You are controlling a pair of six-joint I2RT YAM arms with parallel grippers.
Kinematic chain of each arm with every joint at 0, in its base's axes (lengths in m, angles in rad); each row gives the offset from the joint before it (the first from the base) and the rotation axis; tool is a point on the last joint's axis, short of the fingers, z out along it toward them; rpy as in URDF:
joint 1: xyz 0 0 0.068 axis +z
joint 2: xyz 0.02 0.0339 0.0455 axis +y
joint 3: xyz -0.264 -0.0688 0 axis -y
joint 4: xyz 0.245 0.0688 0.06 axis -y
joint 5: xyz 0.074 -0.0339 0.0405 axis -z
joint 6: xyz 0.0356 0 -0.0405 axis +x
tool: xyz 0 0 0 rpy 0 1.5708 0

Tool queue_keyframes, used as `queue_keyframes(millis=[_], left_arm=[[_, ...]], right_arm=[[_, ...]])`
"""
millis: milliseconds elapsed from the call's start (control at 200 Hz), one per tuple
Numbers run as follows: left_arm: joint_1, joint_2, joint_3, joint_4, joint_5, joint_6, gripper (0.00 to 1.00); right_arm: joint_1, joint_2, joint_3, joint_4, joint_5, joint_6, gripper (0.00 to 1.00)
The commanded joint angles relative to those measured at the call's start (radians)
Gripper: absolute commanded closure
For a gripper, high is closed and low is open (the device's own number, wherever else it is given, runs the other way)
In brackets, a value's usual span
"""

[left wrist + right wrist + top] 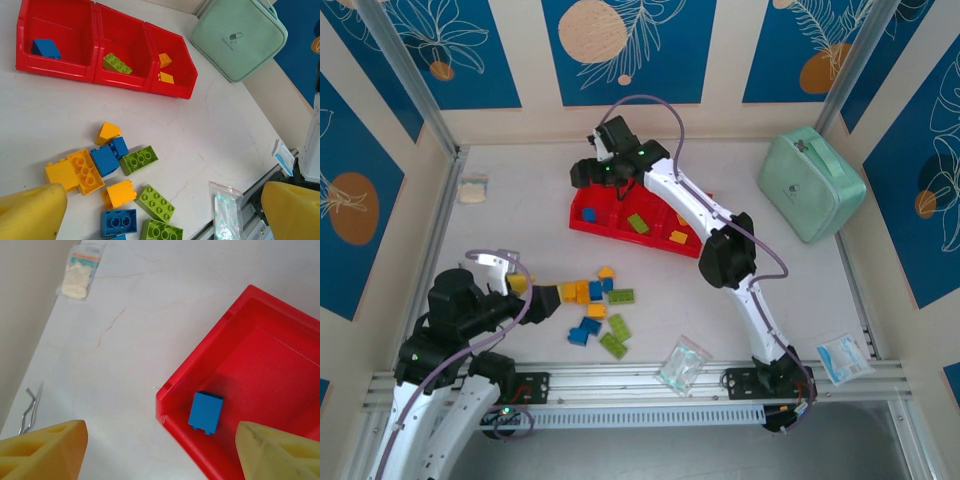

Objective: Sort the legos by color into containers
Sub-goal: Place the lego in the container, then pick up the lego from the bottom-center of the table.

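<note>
The red tray (pixel 620 232) lies at the table's middle back with three containers side by side. In the left wrist view the tray (pixel 55 75) holds a blue brick (pixel 46 48) on the left, a green brick (pixel 117 63) in the middle and two yellow-orange bricks (pixel 165 60) on the right. Several loose legos (pixel 595 300) in yellow, blue and green lie in front. My right gripper (pixel 160 455) hovers open above the left container (pixel 265 370), where the blue brick (pixel 205 411) lies free. My left gripper (pixel 165 220) stands open over the loose legos (pixel 120 172), holding nothing.
A mint-green zipped case (pixel 810 183) sits at the back right. A clear bag (pixel 682 362) and a blue-white packet (pixel 843 357) lie by the near metal rail (pixel 640 380). A small packet (pixel 472 188) rests at the far left by the wall.
</note>
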Motion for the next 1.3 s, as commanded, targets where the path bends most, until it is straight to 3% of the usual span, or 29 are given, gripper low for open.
queue_keyframes(millis=[0, 75, 200, 380, 410, 510, 725, 880, 1296], left_arm=[[-0.008, -0.002, 0.001, 0.003, 0.029, 0.003, 0.01], [-0.006, -0.004, -0.002, 0.007, 0.030, 0.002, 0.01], [-0.007, -0.005, -0.002, 0.008, 0.036, 0.003, 0.01], [-0.008, 0.000, -0.003, 0.010, 0.041, 0.003, 0.01], [-0.007, 0.000, -0.002, 0.010, 0.040, 0.003, 0.01], [-0.007, 0.001, -0.002, 0.009, 0.035, 0.002, 0.01], [-0.006, 0.010, -0.002, 0.006, 0.030, 0.000, 0.01], [-0.007, 0.024, 0.000, 0.004, 0.038, 0.002, 0.01], [-0.008, 0.023, 0.002, -0.004, 0.017, 0.000, 0.01]], right_arm=[[0.019, -0.143, -0.046, -0.061, -0.034, -0.148, 0.22], [0.031, -0.243, -0.173, -0.020, -0.050, -0.310, 0.22], [0.054, -0.474, -0.532, 0.117, -0.067, -0.592, 0.20], [0.074, -0.781, -1.046, 0.324, -0.117, -0.865, 0.16], [0.085, -0.826, -1.134, 0.363, -0.116, -0.907, 0.00], [0.134, -0.914, -1.334, 0.455, -0.093, -1.012, 0.01], [0.164, -0.854, -1.409, 0.399, -0.071, -1.081, 0.01], [0.164, -0.733, -1.339, 0.312, -0.058, -1.109, 0.06], [0.213, -0.527, -1.290, 0.368, 0.075, -1.159, 0.10]])
